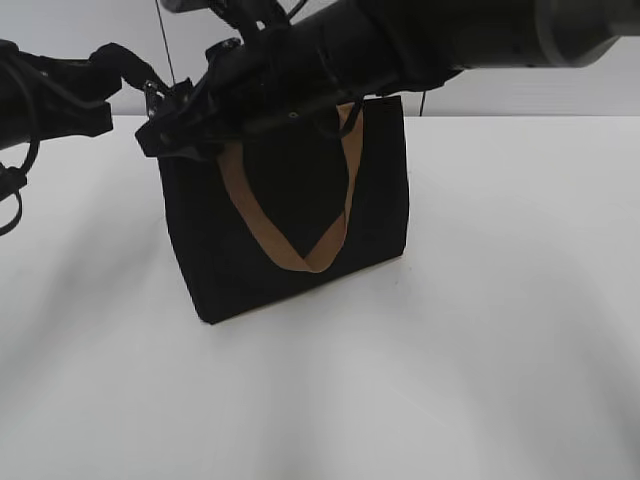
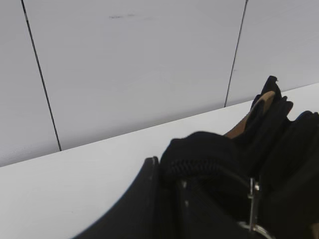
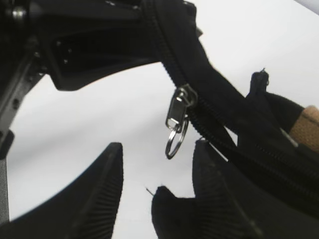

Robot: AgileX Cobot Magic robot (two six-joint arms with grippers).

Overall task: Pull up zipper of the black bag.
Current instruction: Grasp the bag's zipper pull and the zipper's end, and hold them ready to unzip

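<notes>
Right pincer (image 3: 157, 199) spread, below zipper (image 3: 177, 114) — left pincer (image 2: 209, 164) pinching black bag (image 1: 290, 230) top edge.

White table (image 1: 520, 300); black bag (image 1: 290, 215) upright on it, near back edge.

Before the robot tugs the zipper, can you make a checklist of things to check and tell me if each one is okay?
1. Black bag standing upright on the white table: ok.
2. Zipper pull with its little ring in sight, hanging free: ok.
3. Right gripper open, with the ring above the gap between its jaws: ok.
4. Right jaws closed on the pull: not ok, they are not touching it.
5. Left gripper holding the bag's end firmly: ok, its jaws are shut on the top edge.
6. Tan strap clear of the zip line: ok, it hangs down the bag's side.
</notes>
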